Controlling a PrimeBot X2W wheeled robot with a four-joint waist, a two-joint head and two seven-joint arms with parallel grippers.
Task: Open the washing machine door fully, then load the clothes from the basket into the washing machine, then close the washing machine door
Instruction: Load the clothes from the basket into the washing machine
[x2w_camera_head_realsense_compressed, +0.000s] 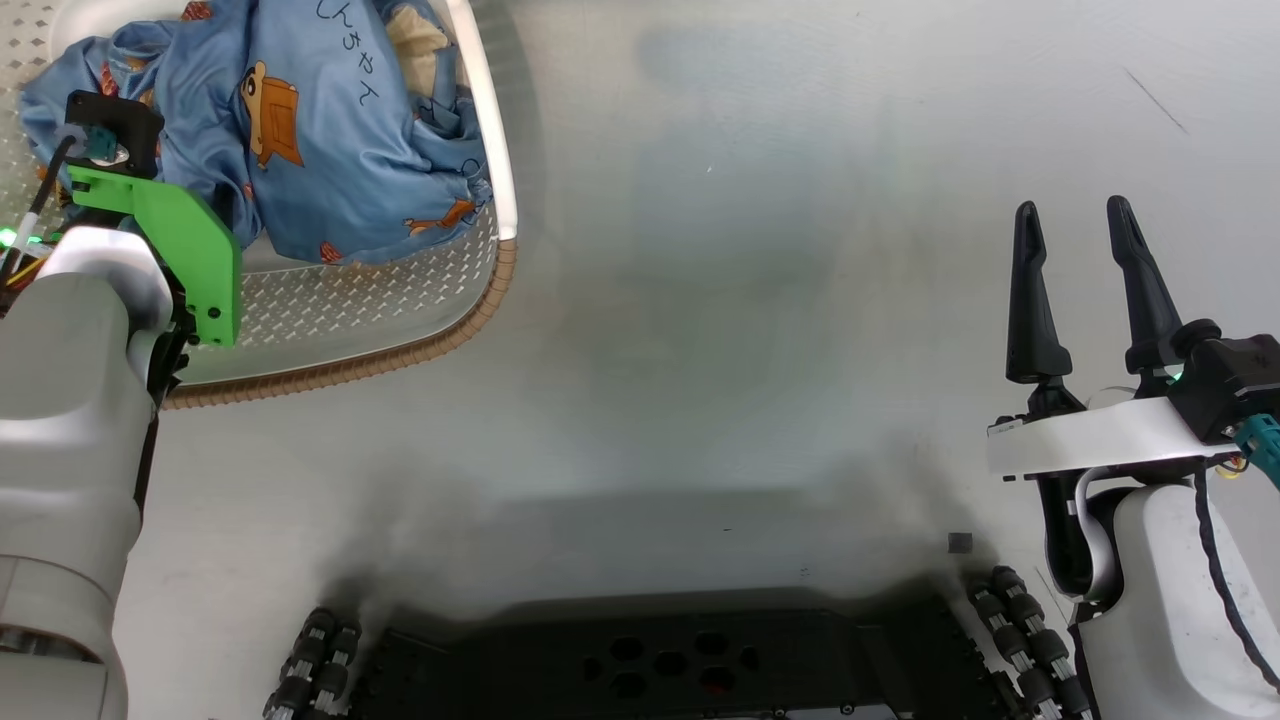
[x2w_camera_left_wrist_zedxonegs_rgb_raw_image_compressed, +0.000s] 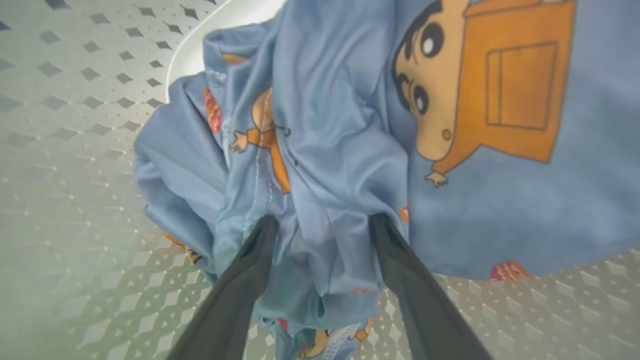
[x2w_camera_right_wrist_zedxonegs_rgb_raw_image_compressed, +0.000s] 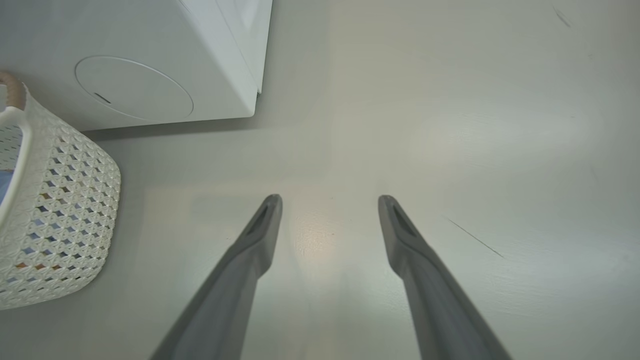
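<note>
Head view: the basket (x2w_camera_head_realsense_compressed: 400, 360) holds the blue cartoon-print clothes (x2w_camera_head_realsense_compressed: 330, 150); the left forearm (x2w_camera_head_realsense_compressed: 70, 400) reaches over the basket to pick from it; the right claw (x2w_camera_head_realsense_compressed: 1075, 225) hangs well apart from the basket, spread wide and empty, probably parked out of the way.

Left wrist view: the left claw (x2w_camera_left_wrist_zedxonegs_rgb_raw_image_compressed: 322, 225) stands wide open astride a fold of the clothes inside the basket; nothing is gripped yet.

Right wrist view: the washing machine (x2w_camera_right_wrist_zedxonegs_rgb_raw_image_compressed: 135, 60) stands just behind the basket, handy for loading.

Clothes (x2w_camera_head_realsense_compressed: 330, 150) in basket (x2w_camera_head_realsense_compressed: 440, 345), right tool (x2w_camera_head_realsense_compressed: 1072, 207) spread
</note>
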